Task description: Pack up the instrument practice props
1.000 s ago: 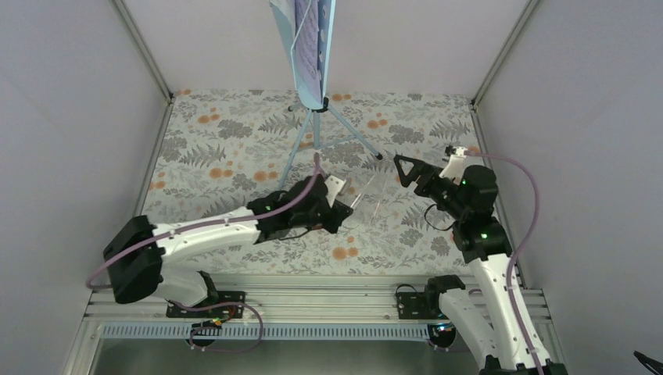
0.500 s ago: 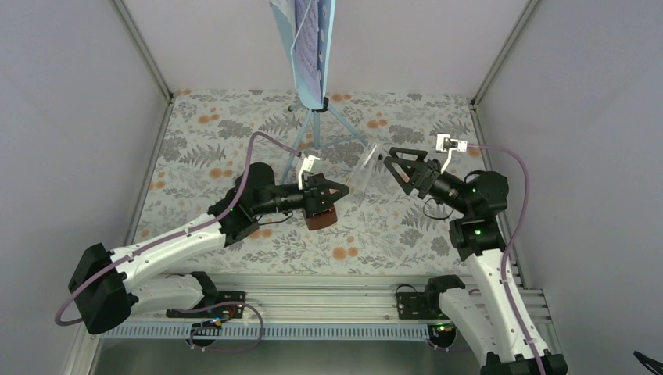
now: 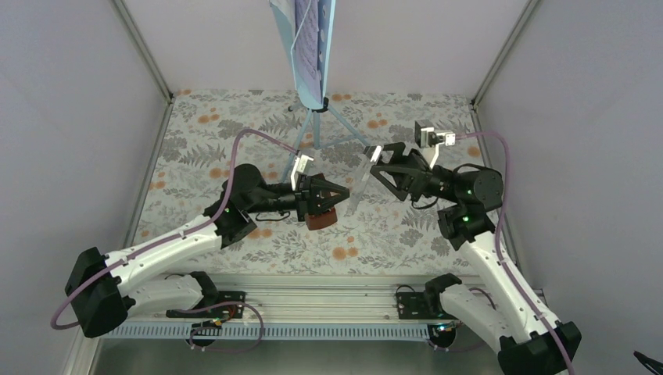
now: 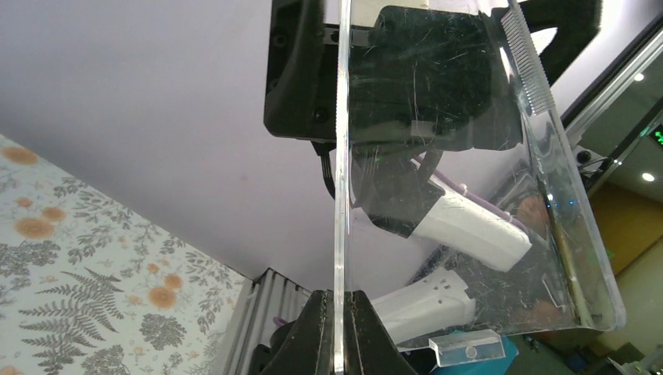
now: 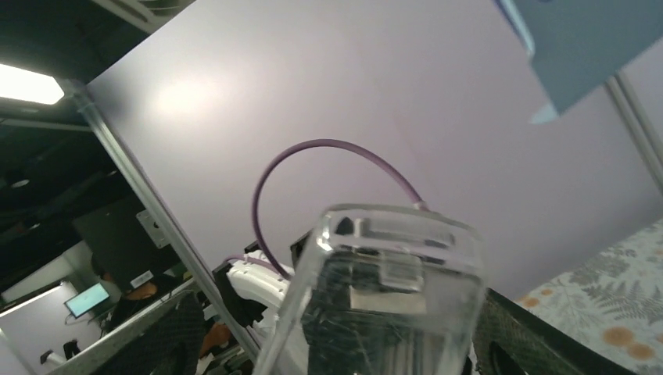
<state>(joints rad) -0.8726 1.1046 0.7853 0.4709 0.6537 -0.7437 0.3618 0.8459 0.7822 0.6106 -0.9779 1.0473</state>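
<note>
walls (image 3: 70, 117): plain pale lilac-grey panels on three sides | corner posts (image 3: 147, 55): metal | tablecloth (image 3: 227, 133): grey ferns, orange blooms | aluminium rail (image 3: 328, 301): along near edge | ceiling lamp (image 5: 27, 84): bright, outside enclosure

Left arm (image 3: 172, 250) is stretched low and long from its base, running up and across toward the middle, wrist level, left gripper (image 3: 345, 191) pointing right. Its fingers (image 4: 313, 340) are pinched tight together on the thin edge of a clear plastic box (image 4: 469, 258). Right arm (image 3: 489, 266) stands tall off its base, elbow folded near the right wall, forearm reaching back to the left. Right gripper (image 3: 381, 168) faces the left one, almost nose to nose, jaws spread wide, one finger on either side of the box's end. Whether those fingers actually press on it, I can't tell.
</note>
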